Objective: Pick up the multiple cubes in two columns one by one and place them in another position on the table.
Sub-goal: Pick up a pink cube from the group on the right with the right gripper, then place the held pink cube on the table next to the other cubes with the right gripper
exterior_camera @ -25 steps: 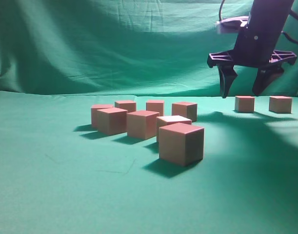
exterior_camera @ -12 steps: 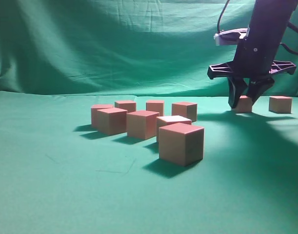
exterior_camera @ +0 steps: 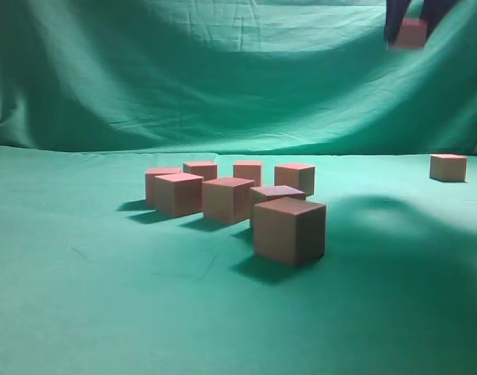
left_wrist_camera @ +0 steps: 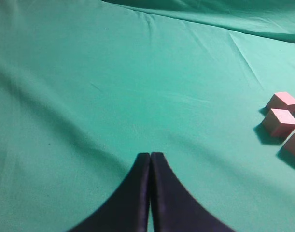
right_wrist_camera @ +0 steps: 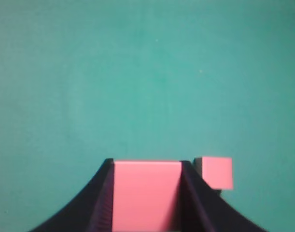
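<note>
While my right gripper hangs high above the table, its jaws are closed on one cube, whose flat pink face fills the gap between my two black fingers in the right wrist view. In the exterior view that same held cube shows blurred at the top right edge, against the draped green backdrop, with only the tips of my fingers in frame.

The cubes are plain and unmarked: reddish-pink on top, duller tan-brown on the sides, with sharp square edges. Eight of them sit clustered near the middle of the table; the nearest cube stands foremost, and the others form rough rows behind it, some close together. One lone cube rests far off at the right edge, well apart from the cluster. From my right wrist it appears as a small cube on the cloth below, just right of my fingers.

My left gripper has its jaws pressed together with nothing between them, over bare cloth. Four cubes peek in at that view's right edge, the clearest one tilted to the camera. Open cloth spreads wide on the left and in front of the cluster.
</note>
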